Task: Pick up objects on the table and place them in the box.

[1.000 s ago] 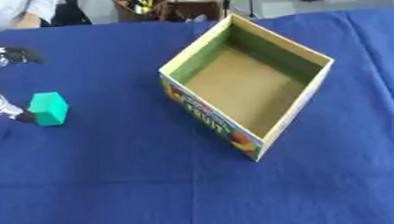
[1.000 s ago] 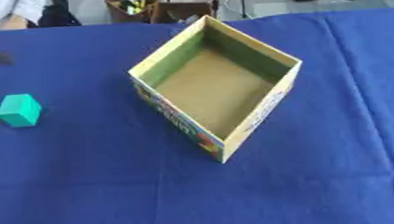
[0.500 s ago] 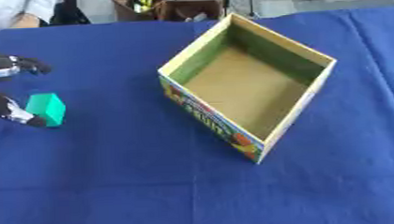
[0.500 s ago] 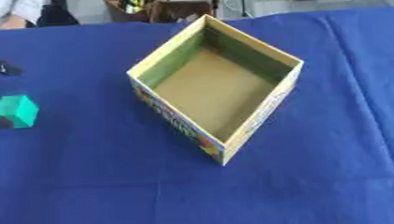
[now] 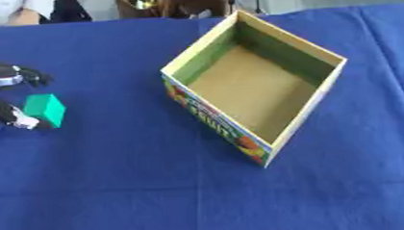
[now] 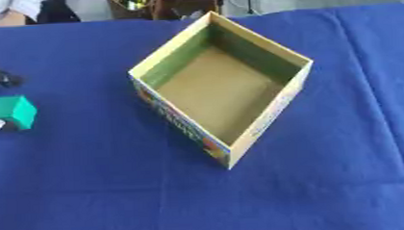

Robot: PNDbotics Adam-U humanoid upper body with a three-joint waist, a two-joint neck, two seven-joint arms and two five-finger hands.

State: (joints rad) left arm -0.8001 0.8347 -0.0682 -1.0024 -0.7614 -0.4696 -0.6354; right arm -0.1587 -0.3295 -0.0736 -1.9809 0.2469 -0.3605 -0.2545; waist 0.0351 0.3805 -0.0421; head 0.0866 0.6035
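While the box (image 5: 253, 86) sits empty at centre, the left hand (image 5: 9, 97) has closed in on the green block (image 5: 45, 110) at nine o'clock, fingers bracketing it but not yet gripping; the lift comes next.

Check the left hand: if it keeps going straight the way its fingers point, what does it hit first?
Probably the green block. The left hand enters at the left edge, fingers pointing right, one above and one below the block. Depth is unclear, so contact can't be confirmed. The box lies farther along.
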